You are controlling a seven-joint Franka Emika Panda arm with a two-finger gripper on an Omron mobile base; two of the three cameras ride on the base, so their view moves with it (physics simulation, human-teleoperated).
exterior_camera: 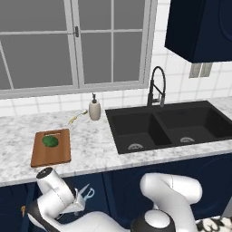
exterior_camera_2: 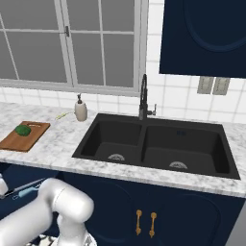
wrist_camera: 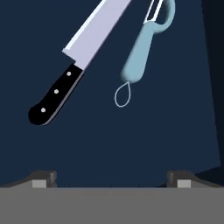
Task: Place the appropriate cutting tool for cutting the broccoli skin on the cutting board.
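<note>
Two tools, knife (wrist_camera: 70, 70) and peeler (wrist_camera: 144, 43), fill hand view.

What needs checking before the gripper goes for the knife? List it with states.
1. Gripper open, nothing held: ok.
2. Black-handled knife with silver blade in sight ahead of the fingertips: ok.
3. Light blue peeler apart from the knife: ok, a gap shows between them.
4. Reddish-brown wooden cutting board on the marble counter: ok.
5. Free room on the board beside the dark green broccoli: ok.
6. Fingers lined up with the knife handle: not ok, it lies off to one side.
</note>
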